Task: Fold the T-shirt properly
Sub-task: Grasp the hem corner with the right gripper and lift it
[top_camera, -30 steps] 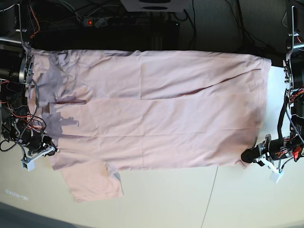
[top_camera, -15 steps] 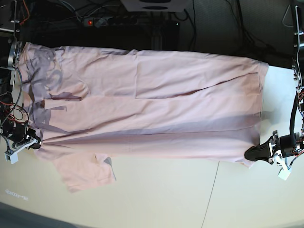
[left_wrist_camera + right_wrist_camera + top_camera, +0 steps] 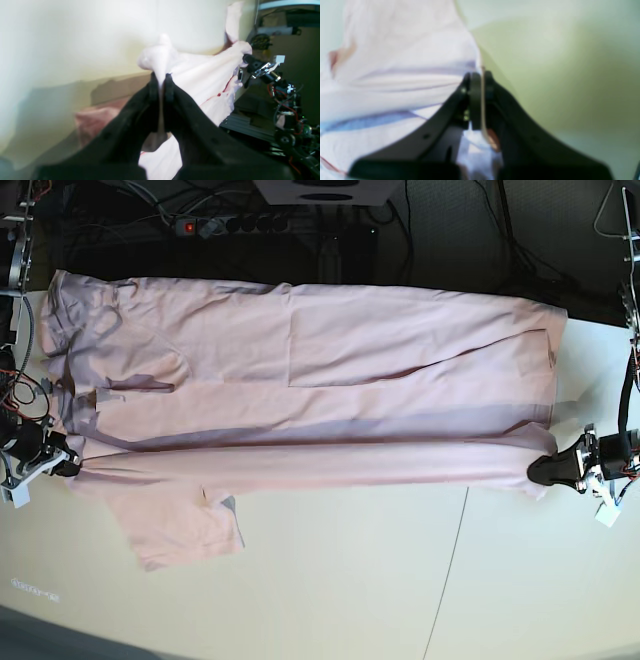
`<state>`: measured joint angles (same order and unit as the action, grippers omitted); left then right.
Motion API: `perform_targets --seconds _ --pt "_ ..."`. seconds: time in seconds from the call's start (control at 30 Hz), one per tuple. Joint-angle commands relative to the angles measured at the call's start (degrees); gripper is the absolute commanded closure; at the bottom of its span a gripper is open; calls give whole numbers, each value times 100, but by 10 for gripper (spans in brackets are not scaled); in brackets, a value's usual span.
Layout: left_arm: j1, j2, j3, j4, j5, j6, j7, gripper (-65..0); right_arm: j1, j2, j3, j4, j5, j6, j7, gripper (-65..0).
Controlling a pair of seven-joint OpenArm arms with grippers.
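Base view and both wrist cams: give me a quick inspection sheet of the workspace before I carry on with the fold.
Surface: pale table, bare in front of the shirt, thin dark line across it.
Job's things: T-shirt spread across the table, pulled taut along its near edge, one sleeve lying toward the front.
Clutter: nothing seen.
Tools: left tool shut on the T-shirt at one end; right tool shut on it at the other.
Cables: power strip and dark cables behind the table; red and black wires on both arms.
Surroundings: dark floor behind, metal frame posts at both sides.
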<state>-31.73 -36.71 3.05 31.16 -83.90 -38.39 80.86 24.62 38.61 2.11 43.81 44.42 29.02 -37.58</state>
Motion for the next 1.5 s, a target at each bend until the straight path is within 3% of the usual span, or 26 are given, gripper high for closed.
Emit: perform_targets --seconds 0.0,0.93,1.47 --pt "-144 -157 -28 76 -110 -161 -86 0 92 205 39 118 20 531 144 0" --pt "411 -328 -28 90 -110 -161 -86 0 -699 262 46 162 -70 529 166 0" --pt "874 -315 -28 94 -110 -161 -86 0 -1040 249 50 162 -286 522 496 0"
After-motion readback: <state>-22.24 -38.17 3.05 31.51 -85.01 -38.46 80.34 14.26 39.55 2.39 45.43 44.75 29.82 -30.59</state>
